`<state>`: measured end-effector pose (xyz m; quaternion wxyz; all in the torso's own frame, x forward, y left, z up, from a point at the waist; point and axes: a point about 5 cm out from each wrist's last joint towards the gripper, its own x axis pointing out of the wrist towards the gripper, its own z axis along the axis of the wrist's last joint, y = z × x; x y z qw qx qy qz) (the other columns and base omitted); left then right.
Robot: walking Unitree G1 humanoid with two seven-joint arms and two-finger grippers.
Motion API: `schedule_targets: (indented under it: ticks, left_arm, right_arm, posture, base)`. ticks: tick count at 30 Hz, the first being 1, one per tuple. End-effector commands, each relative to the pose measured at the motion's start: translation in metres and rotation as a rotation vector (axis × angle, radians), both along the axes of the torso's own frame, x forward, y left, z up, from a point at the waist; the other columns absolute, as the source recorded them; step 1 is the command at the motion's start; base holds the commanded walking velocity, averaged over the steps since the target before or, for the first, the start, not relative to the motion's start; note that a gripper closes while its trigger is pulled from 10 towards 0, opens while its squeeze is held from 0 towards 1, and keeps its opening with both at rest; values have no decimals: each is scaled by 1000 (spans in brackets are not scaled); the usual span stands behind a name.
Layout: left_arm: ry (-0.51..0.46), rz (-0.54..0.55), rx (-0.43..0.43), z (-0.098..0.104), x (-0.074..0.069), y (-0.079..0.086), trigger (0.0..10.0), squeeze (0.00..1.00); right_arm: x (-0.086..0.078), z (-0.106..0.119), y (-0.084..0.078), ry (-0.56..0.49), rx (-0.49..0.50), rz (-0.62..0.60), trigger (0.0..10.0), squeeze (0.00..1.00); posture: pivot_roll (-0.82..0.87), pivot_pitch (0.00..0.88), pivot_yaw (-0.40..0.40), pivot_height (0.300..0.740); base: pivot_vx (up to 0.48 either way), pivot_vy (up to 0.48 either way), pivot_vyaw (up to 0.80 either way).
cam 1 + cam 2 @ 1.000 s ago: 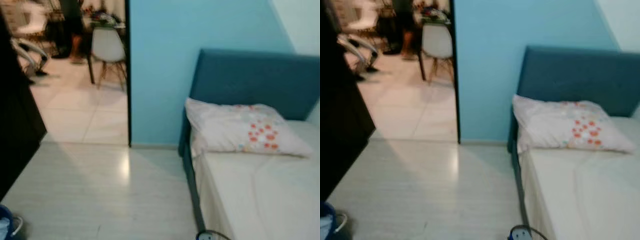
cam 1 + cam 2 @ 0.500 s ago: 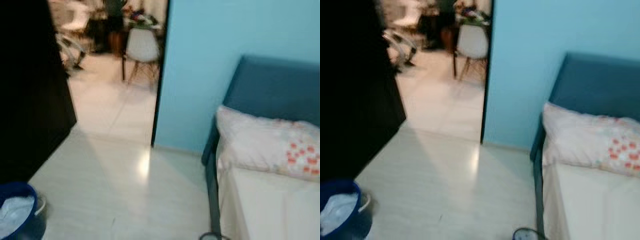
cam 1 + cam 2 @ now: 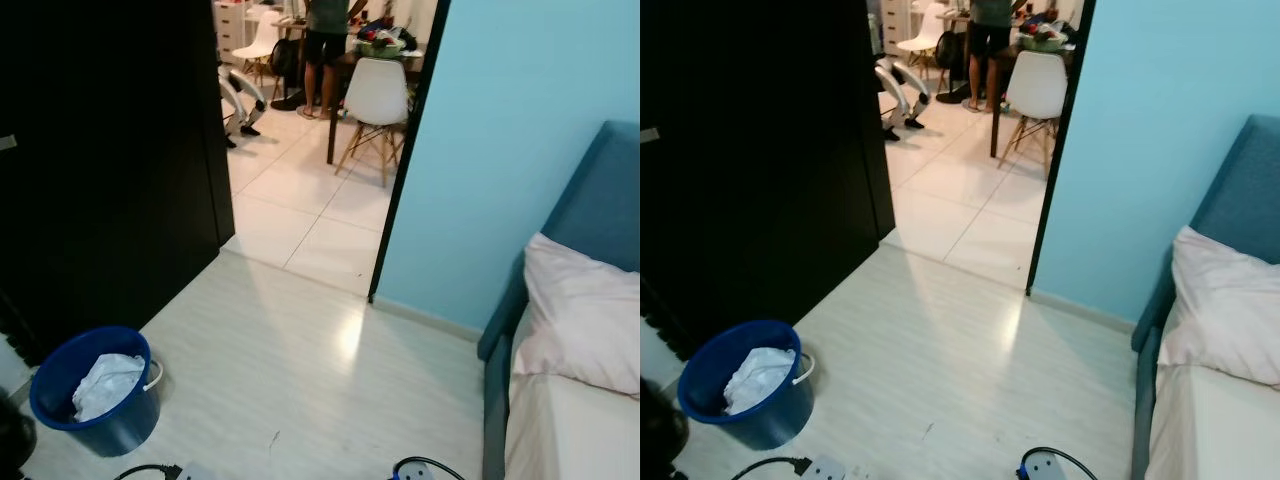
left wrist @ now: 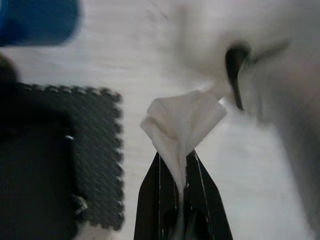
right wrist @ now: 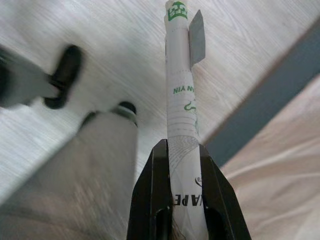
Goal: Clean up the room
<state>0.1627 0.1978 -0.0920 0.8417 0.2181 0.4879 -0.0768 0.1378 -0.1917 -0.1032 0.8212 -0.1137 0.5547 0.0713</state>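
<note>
View swings left, bringing the blue bucket into frame

The bed (image 3: pixel 560 440) has slid to the right edge and the bucket (image 3: pixel 95 390), with white cloth (image 3: pixel 105 383) in it, now sits at lower left, so the drop-off looks near. The left pincer (image 4: pixel 176 182) is clamped on a white rag (image 4: pixel 182 122); the right pincer (image 5: pixel 185 197) is clamped on a rolled paper (image 5: pixel 181 100).
</note>
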Motion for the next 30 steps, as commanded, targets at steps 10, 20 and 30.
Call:
schedule_targets:
  ticks: [10, 20, 30]
  left_arm:
    - [-71, 59, -28, 2, 4, -3, 10000, 0]
    - [-23, 143, -173, -2, -5, -9, 10000, 0]
    - [-18, 157, -198, -2, -6, -7, 10000, 0]
  right_arm:
    - [13, 4, 4, -28, 12, -12, 10000, 0]
    - [14, 4, 5, -29, 14, -2, 10000, 0]
    - [14, 4, 5, -28, 15, 2, 10000, 0]
  posture:
    - [46, 0, -67, 740]
    - [52, 0, -68, 740]
    - [51, 0, -67, 740]
  base:
    - [0, 0, 775]
    - [0, 0, 775]
    - [0, 0, 775]
